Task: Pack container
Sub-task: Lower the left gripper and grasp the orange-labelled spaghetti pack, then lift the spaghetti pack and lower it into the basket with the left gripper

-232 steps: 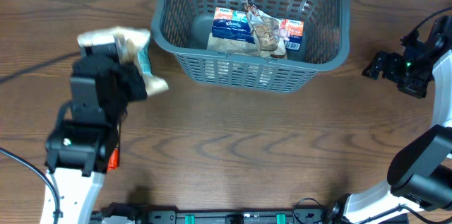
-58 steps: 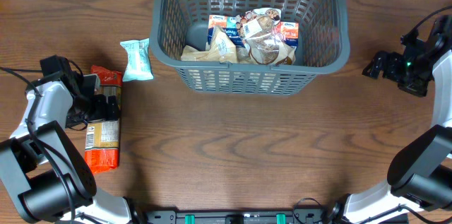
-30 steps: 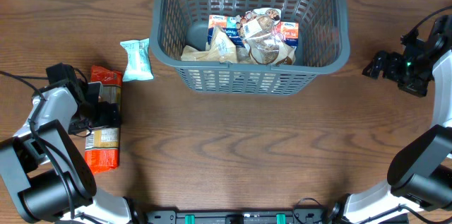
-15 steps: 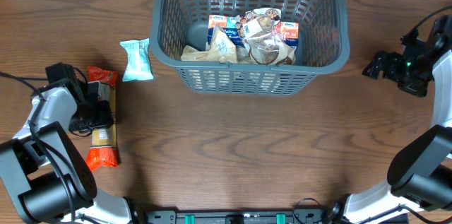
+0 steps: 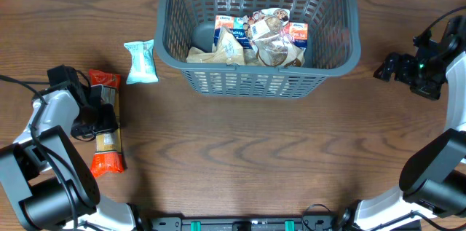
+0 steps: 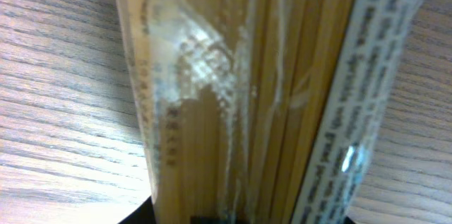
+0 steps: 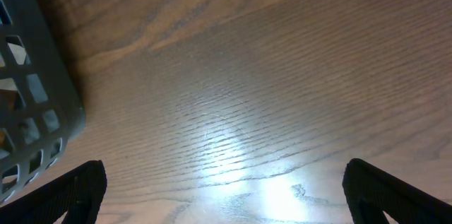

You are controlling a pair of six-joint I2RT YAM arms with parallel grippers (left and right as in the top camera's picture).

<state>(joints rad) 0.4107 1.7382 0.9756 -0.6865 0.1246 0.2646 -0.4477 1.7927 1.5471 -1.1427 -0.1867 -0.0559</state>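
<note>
Overhead view: the big dark grey plastic basket with slotted walls (image 5: 258, 85) sits at the top middle, with several snack packets (image 5: 255, 38) already inside. Two more wait outside. The left claw (image 5: 96, 119) is closing on the long orange and clear packet of thin sticks (image 5: 108, 145) at the left edge. A small light blue packet (image 5: 140, 62) lies just left of the basket. The right claw (image 5: 386, 68), far right, is wide open and empty.

Overhead camera looks straight down on the whole tabletop (image 5: 240, 158). Left wrist view sits tight against a packet (image 6: 240, 90). Right wrist view, low over the wood, shares the basket (image 7: 28, 104) corner.
</note>
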